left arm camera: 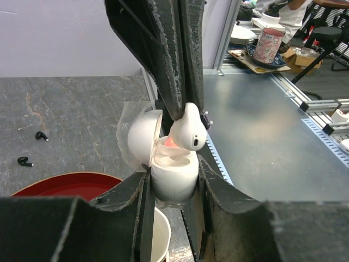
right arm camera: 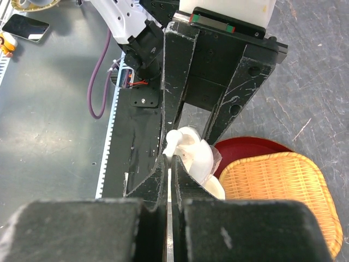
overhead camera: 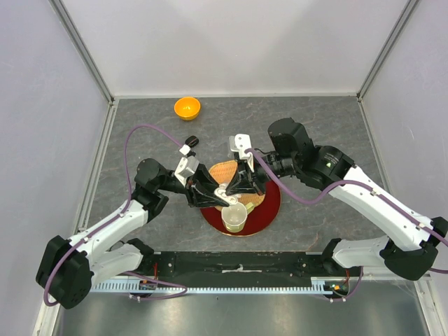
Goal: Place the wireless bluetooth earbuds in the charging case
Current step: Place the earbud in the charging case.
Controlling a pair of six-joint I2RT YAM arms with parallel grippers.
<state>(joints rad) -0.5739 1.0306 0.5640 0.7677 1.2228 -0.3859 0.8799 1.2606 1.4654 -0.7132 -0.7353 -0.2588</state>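
Insertion step underway, by the look of it: clamping white egg-shaped charging case (left arm camera: 174, 169) by its base in left gripper (left arm camera: 173, 188), lid swung back and cavity facing up, held above mug and red plate (left arm camera: 60, 183), likely to give right gripper (right arm camera: 168, 155) a clear drop from above. Pinching one glossy white earbud (left arm camera: 188, 131) tight in that gripper, poised at the case mouth over a pink glow, not seated; smooth pebble shape with a dark grille spot. Leaves black pair (left arm camera: 41, 135) lying loose on grey table (left arm camera: 82, 109), well apart from case.
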